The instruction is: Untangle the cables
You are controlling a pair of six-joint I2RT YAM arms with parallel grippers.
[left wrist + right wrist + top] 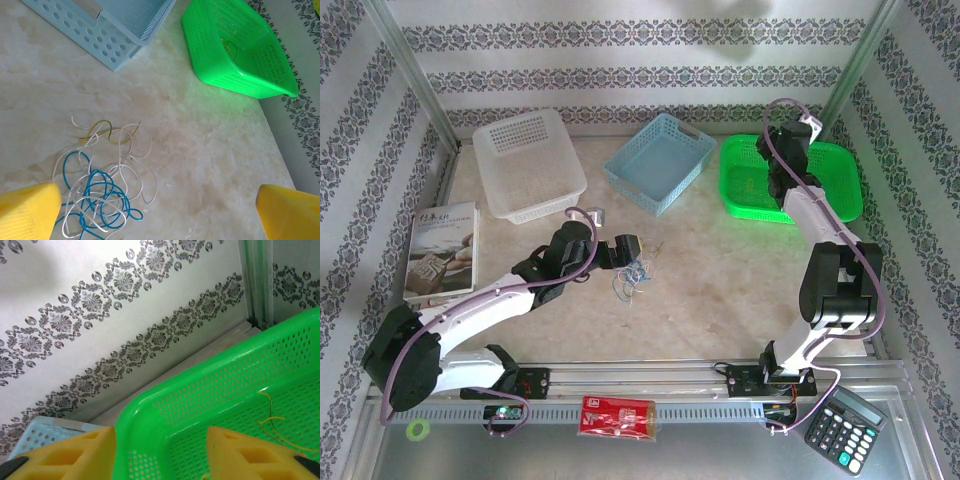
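The cables [632,277] lie in a small loose tangle on the table's middle. In the left wrist view the tangle [97,192] is blue and white curly wire, with a yellow-green wire [102,131] at its far edge. My left gripper [630,247] hovers just behind the tangle; it [160,215] is open, with the wires near its left fingertip [27,210] and bare table between the jaws. My right gripper [775,160] hangs over the green basket [840,175]; it [160,452] is open and holds nothing. A thin yellow wire [272,420] lies in that basket.
A white basket [528,165] and a blue basket [658,160] stand at the back, left of the green one. A book [442,250] lies at the left. A calculator [845,430], a red packet [618,415] and a green ring [417,430] sit at the near rail.
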